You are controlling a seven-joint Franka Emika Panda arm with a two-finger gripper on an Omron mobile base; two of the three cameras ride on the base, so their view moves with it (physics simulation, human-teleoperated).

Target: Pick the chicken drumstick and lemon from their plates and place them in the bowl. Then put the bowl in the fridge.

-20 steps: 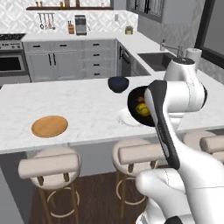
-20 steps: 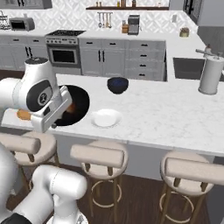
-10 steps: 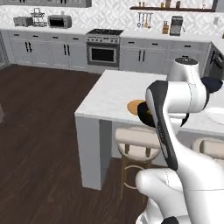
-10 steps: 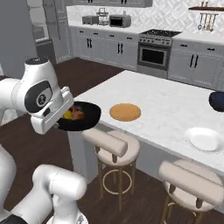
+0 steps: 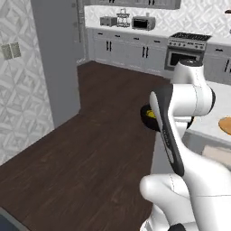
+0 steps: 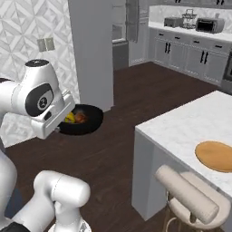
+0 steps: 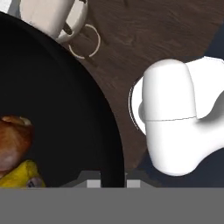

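Fingers (image 7: 111, 180) clamped on black bowl (image 7: 57, 109) rim, bowl level, drumstick (image 7: 13, 140) and lemon (image 7: 19, 175) inside

The base swings away from the kitchen island (image 6: 181, 131), so the views now face dark wood floor (image 5: 90, 153) and the tall grey fridge (image 6: 93, 50). The black bowl (image 6: 88, 121), earlier over the kitchen island, now hangs above the floor, carried along with the drumstick (image 7: 13, 140) and lemon (image 7: 22, 175) inside.
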